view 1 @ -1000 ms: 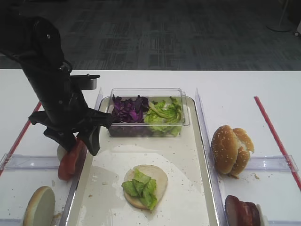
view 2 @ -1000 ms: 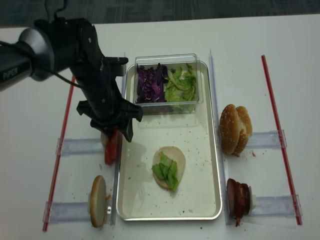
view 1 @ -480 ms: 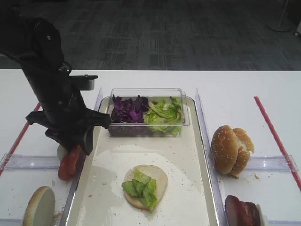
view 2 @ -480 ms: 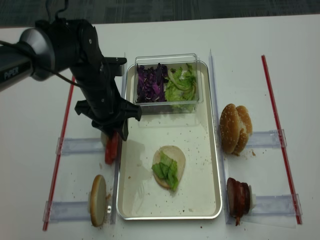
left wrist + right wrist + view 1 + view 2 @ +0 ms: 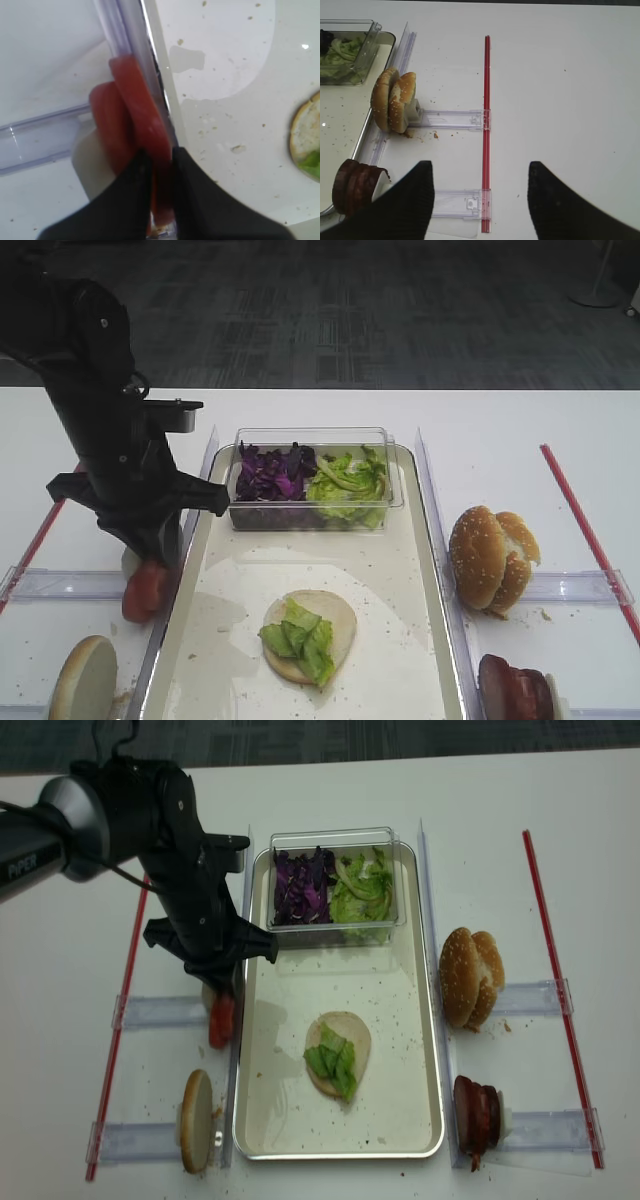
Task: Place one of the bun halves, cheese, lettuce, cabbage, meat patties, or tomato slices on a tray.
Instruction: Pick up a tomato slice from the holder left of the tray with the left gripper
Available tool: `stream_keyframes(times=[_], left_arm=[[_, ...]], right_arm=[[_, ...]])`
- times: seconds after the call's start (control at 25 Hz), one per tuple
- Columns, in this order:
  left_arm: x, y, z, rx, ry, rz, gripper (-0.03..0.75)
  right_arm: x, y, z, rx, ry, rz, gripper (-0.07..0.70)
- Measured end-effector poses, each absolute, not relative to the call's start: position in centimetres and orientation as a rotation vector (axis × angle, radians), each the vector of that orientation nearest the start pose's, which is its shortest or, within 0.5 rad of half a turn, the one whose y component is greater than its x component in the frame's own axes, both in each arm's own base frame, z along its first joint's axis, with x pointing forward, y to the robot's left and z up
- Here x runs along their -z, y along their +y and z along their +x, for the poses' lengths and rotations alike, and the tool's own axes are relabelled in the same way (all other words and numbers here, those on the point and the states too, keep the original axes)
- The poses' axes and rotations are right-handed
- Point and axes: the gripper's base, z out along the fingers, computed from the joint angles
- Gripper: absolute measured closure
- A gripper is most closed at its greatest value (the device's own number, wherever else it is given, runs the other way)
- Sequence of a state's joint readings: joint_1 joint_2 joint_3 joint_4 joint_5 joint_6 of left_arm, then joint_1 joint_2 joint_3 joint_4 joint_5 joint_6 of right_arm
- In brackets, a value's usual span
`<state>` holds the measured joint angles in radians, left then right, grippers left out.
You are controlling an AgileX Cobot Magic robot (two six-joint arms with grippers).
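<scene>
Left gripper (image 5: 159, 167): it stood over the left edge of the tray, its two dark fingers (image 5: 134, 185) drawn in on either side of one upright tomato slice, pinching it.
Tomato slices (image 5: 132, 135): they stood on edge in a row just outside the tray's left rim; the slice nearest the rim sat between the fingertips, a second slice touched it on the outer side, outside the grip. From the high view they showed as a red lump (image 5: 145, 588) under the gripper (image 5: 150, 550).
Tray (image 5: 425, 540): a long metal tray in the middle of the white table, floor speckled with crumbs.
Bun halves: one pale flat half (image 5: 318, 630) lay on the tray floor with lettuce (image 5: 298, 638) on top; one stood on edge at lower left (image 5: 82, 678); seeded halves (image 5: 490, 558) stood right of the tray.
Clear box (image 5: 312, 478): at the tray's far end, holding purple cabbage (image 5: 272, 472) on the left and more lettuce on the right.
Meat patties (image 5: 515, 688): on edge, lower right, outside the tray.
Right gripper (image 5: 480, 200): above bare table right of the tray, fingers spread wide apart, holding nothing.
</scene>
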<state>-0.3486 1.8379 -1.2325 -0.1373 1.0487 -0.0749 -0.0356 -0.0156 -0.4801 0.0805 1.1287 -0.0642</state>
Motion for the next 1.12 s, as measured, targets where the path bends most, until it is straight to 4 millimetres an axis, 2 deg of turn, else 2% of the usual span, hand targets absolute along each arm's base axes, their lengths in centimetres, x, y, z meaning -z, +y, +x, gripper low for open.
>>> stream_keyframes(times=[0.2,0.76,1.12], left_arm=[[-19.0,-12.6,31.7,0.172,3.14,0.326,0.693],[-19.1,-12.6,31.8,0.158,3.142,0.334,0.702],[-21.6,-12.9,32.7,0.159,3.149,0.356,0.703]], right_arm=[[-26.7,0.7,-0.8,-0.038,2.114,-0.037,0.186],[-26.7,0.7,-0.8,-0.038,2.114,-0.037,0.186],[-26.7,0.7,-0.8,-0.038,2.114,-0.037,0.186]])
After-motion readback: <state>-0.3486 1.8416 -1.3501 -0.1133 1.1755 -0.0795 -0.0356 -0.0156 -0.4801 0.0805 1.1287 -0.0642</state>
